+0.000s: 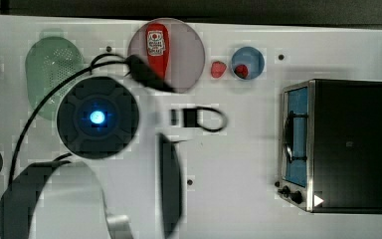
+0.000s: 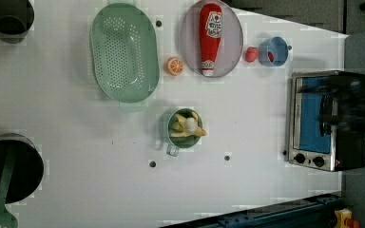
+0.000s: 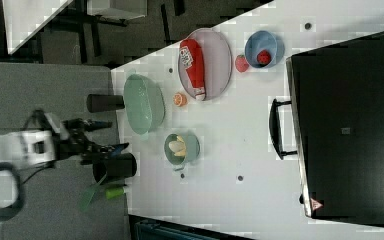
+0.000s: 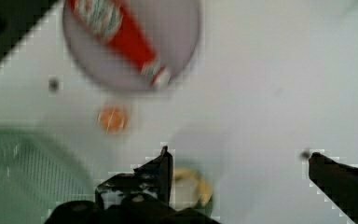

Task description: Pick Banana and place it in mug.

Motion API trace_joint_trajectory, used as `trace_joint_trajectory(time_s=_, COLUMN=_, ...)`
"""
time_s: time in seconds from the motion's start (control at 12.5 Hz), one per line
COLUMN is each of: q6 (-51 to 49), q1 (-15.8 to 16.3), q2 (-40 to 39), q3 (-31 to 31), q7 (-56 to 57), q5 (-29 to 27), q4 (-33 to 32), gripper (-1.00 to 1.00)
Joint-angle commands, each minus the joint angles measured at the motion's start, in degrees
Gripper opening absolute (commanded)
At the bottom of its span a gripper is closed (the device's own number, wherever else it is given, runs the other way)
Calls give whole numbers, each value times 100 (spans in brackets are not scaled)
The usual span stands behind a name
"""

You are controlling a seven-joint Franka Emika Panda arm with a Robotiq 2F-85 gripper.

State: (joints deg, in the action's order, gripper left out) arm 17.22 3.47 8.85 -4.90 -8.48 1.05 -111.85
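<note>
The pale yellow and whitish banana (image 2: 187, 127) lies inside the dark-green mug (image 2: 175, 124) near the table's middle, its tips poking over the rim. In the right view the banana (image 3: 178, 146) sits in the mug (image 3: 193, 148) just below the colander. My gripper (image 4: 238, 156) is open in the wrist view, with its dark fingers (image 4: 161, 170) spread wide and nothing between them. It hangs above the banana (image 4: 193, 184), which shows beside the nearer finger. In the top view my arm's wrist with a blue light (image 1: 98, 118) covers the mug's spot.
A pale-green colander (image 2: 123, 52), an orange slice (image 2: 174, 66) and a grey plate (image 2: 190, 42) carrying a ketchup bottle (image 2: 210, 35) line the far side. A strawberry (image 2: 251, 54), a blue cup (image 2: 273, 51) and a toaster oven (image 2: 323, 118) stand on the left view's right.
</note>
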Motion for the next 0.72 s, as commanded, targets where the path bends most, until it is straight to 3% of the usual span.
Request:
trace_joint_trajectory(time_s=0.08, q6=-988, q1=-117, q2=203, q3=556, q7=-128, q5=-55, q4=368, gripper=100)
trace_joint_trajectory(time_s=0.32, q6=-1126, q1=-121, q2=227, q3=943, q7=-96, q5=-60, q4=534, gripper=100)
trace_joint_trajectory(time_s=0.72, q6=-1137, q1=-114, q2=222, q3=941, q7=-67, q5=-57, q4=513, gripper=100)
